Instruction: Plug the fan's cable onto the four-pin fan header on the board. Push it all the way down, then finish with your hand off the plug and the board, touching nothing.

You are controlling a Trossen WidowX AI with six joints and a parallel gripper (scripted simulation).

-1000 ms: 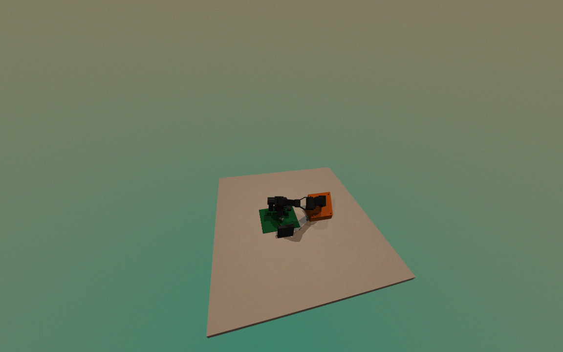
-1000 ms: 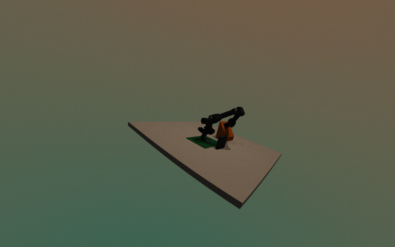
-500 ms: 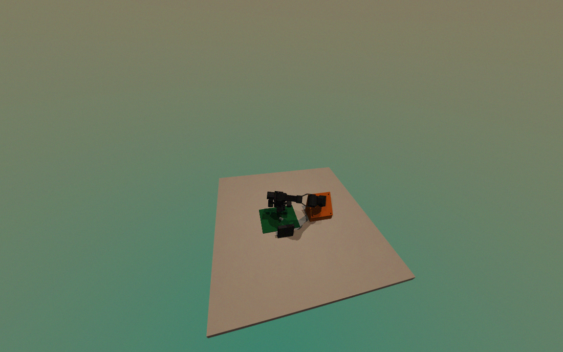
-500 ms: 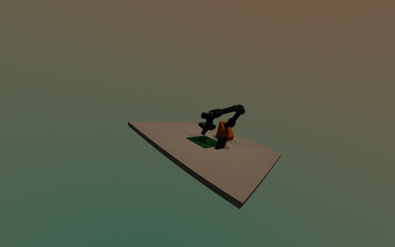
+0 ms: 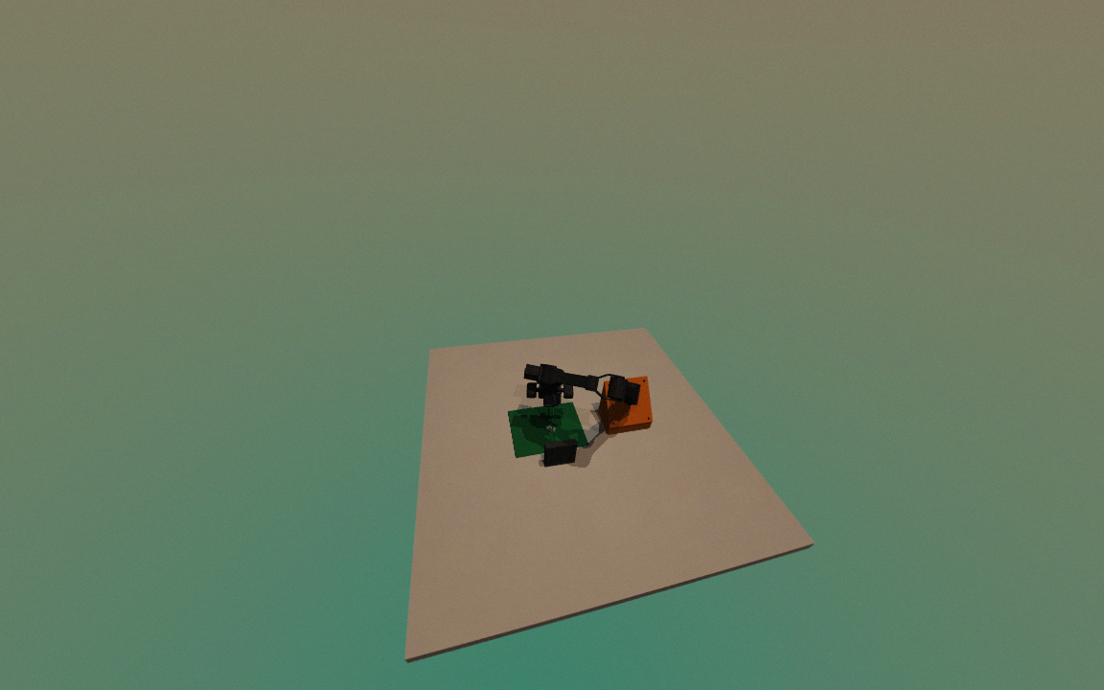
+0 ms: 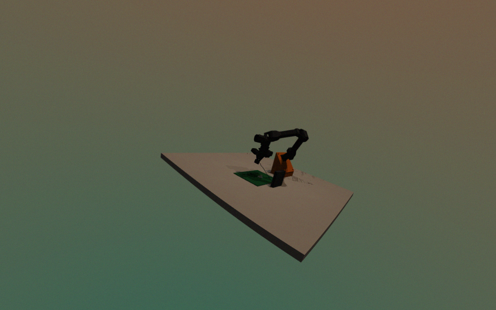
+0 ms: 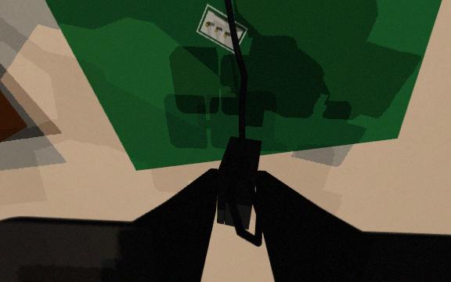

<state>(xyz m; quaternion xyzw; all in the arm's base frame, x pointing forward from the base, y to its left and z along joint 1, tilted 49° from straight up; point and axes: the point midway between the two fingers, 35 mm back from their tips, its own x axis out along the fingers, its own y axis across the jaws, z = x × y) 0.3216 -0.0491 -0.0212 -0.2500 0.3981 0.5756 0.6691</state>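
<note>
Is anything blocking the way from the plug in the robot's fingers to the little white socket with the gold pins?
Nothing solid shows. The gripper holds the black plug up above the green board. Only bare board lies between it and the header. The plug's own cable crosses the header's right end.

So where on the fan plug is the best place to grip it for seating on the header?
Across its two flat side faces, as the gripper holds it now, one of the fingers on each face. The fan plug is a narrow black block with its cable leaving one end, so coming from behind keeps the cable free. It is held above the board, short of the four-pin header.
</note>
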